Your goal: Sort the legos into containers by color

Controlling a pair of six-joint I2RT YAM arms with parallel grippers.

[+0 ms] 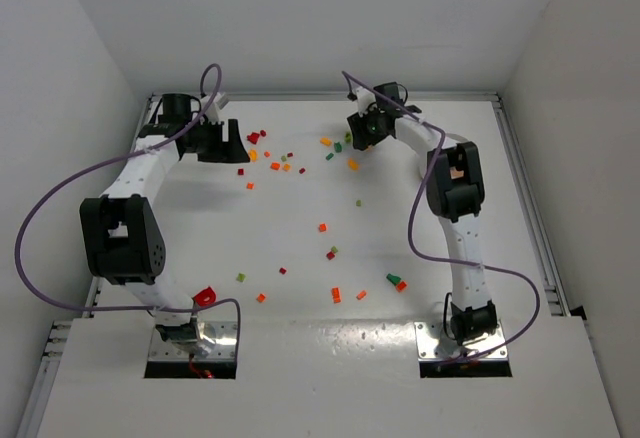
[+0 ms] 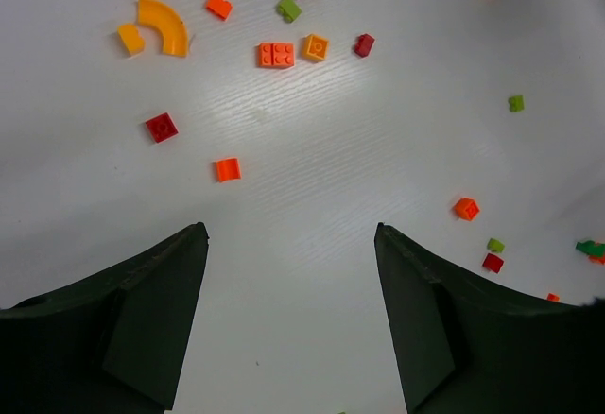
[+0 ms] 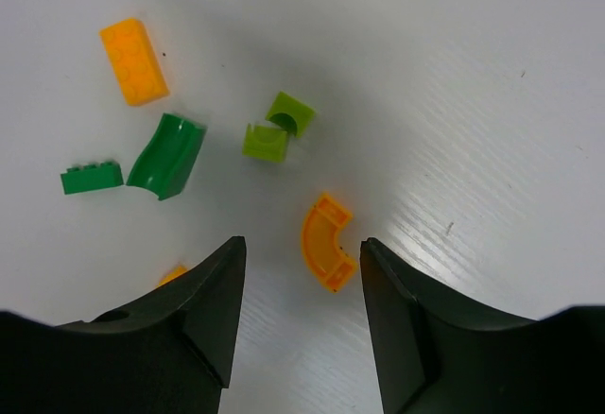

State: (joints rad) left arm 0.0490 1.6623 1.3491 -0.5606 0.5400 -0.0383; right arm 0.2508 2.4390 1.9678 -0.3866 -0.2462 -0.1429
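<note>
Small red, orange, yellow and green legos lie scattered over the white table. My right gripper is open at the far middle, low over the table. A curved orange-yellow lego lies between its fingertips, closer to the right finger. Just beyond it are a yellow brick, a dark green curved piece and two light green pieces. My left gripper is open at the far left over bare table, with a small orange lego and a red one ahead of it. A white bowl is partly in view behind my right arm.
White walls close in the table on the left, back and right. Purple cables loop off both arms. A red piece sits by the left arm's base. More legos lie in the near middle.
</note>
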